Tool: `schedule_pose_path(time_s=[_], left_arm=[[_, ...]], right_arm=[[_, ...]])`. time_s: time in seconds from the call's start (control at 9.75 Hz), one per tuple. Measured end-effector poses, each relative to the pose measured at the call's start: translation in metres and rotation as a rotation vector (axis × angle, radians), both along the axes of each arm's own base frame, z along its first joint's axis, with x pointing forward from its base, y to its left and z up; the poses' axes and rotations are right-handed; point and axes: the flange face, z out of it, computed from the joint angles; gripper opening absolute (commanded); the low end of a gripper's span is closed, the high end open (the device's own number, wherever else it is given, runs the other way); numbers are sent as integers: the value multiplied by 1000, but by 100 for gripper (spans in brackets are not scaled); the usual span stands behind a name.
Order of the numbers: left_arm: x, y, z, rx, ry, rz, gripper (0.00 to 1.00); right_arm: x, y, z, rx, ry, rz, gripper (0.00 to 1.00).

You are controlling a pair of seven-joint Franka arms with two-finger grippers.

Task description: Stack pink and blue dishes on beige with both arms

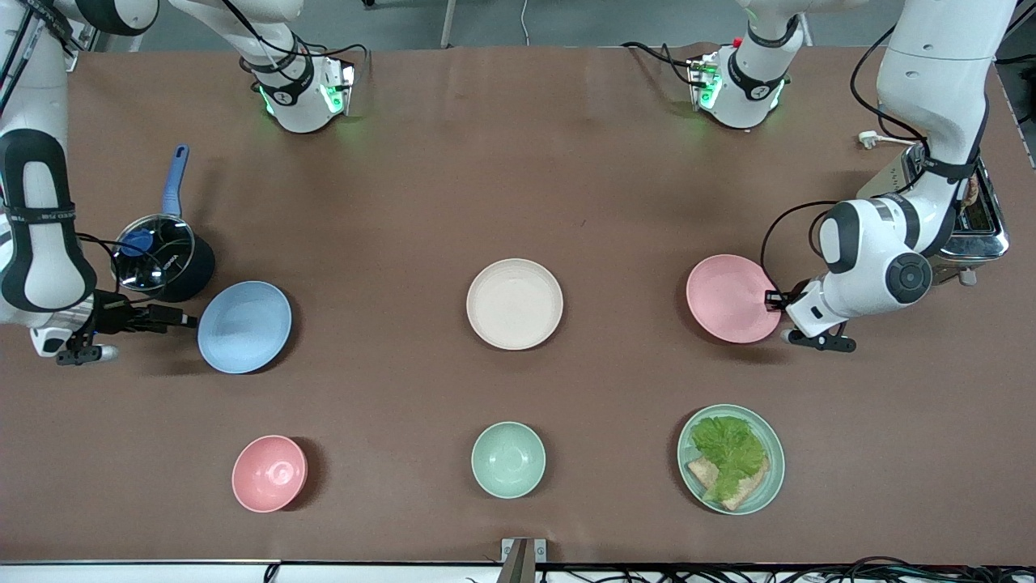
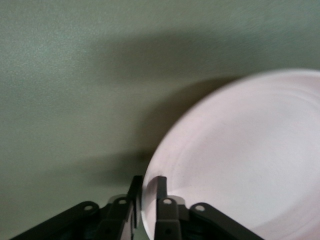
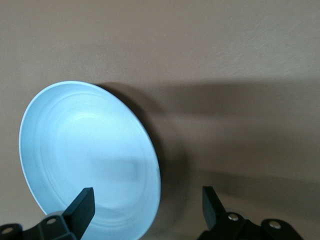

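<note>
The pale pink plate (image 1: 728,296) lies toward the left arm's end of the table. My left gripper (image 1: 774,301) is closing on its rim; the left wrist view shows a finger on each side of the pink plate's (image 2: 240,155) edge. Toward the right arm's end lies the pale blue plate (image 1: 244,326), with my right gripper (image 1: 189,321) open at its rim. In the right wrist view, one side of the right gripper (image 3: 147,205) is over the blue plate (image 3: 85,150) and the other is outside its edge. The beige plate (image 1: 515,304) sits alone between the two plates.
A dark pot with a glass lid and blue handle (image 1: 158,255) stands beside the right arm. A toaster (image 1: 975,219) stands by the left arm. Nearer the camera are a pink bowl (image 1: 269,473), a pale green bowl (image 1: 508,459) and a green plate with lettuce and bread (image 1: 731,458).
</note>
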Motion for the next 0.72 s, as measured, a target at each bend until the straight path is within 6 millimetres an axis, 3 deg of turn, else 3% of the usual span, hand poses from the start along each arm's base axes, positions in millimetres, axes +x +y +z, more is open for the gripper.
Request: schedule_pose_path(time_s=[0.21, 0.31, 0.51, 0.72], left_arm=[[3, -12, 30, -34, -3, 1, 0], [7, -30, 49, -61, -3, -11, 0], [11, -87, 85, -126, -1, -5, 1], [2, -167, 96, -186, 16, 25, 1]], right_arm=[[-7, 2, -14, 3, -4, -15, 70], [-12, 4, -20, 12, -4, -22, 67], [-17, 6, -30, 24, -2, -18, 52], [-18, 7, -32, 26, 0, -15, 32]])
